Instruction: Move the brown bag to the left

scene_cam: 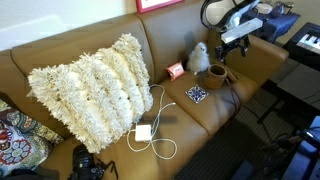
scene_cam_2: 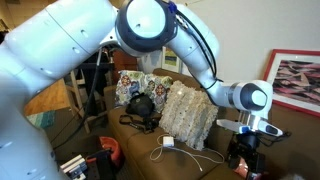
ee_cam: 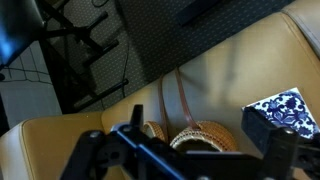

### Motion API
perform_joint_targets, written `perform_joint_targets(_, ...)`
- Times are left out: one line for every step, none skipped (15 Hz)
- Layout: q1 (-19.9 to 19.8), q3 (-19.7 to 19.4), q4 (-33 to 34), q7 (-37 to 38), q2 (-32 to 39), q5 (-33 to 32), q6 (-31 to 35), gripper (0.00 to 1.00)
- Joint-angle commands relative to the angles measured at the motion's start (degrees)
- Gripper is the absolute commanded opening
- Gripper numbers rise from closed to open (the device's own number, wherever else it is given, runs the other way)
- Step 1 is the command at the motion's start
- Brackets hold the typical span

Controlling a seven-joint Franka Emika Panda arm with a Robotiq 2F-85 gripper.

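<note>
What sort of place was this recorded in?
Probably a home living room: a brown leather couch, a shaggy cream pillow lying on it, and a framed picture hanging behind.

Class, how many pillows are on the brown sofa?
2. A shaggy cream pillow lies on the middle of the sofa; a patterned pillow sits beside it at the sofa's end, partly cut off. More may be hidden out of frame.

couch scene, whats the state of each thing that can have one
small round tan-brown bag: on the seat, ungripped
black robot gripper: open, empty, over the bag
white fluffy stuffed toy: upright
flat blue-patterned square: lying flat
shaggy cream pillow: leaning on backrest
</note>
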Motion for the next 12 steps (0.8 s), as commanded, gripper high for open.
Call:
perform_joint_targets(1.09, 0.42, 2.63, 0.08, 2.55, -0.56, -0.89, 1.0)
perform_joint_targets(1.32, 1.0, 5.49, -0.5, 6.06, -0.6, -2.41, 1.0)
perform_joint_targets(1.52, 1.49, 8.53, -0.54, 10.2, -0.42, -4.82, 1.0)
perform_joint_targets(1.47, 1.92, 10.43, -1.5, 12.45, -0.36, -7.25, 1.0)
perform_joint_targets(1.48, 2.19, 13.06, -1.78, 15.61, -0.17, -10.43, 1.0)
perform_joint_targets(1.62, 2.32, 15.93, -1.94, 19.2, -0.21, -13.07, 1.0)
perform_joint_targets(1.77, 2.34, 18.22, -2.26, 22.52, -0.36, -15.5, 1.0)
perform_joint_targets(1.59, 2.51, 21.19, -2.54, 26.15, -0.6, -17.58, 1.0)
perform_joint_targets(1.58, 2.38, 23.7, -2.69, 29.38, -0.68, -19.2, 1.0)
perform_joint_targets(1.51, 2.19, 26.28, -2.82, 32.35, -0.7, -20.92, 1.0)
perform_joint_targets(1.35, 2.0, 28.84, -3.2, 35.18, -0.82, -22.12, 1.0)
perform_joint_targets(2.21, 2.33, 18.21, -2.67, 28.84, -2.15, -18.98, 1.0)
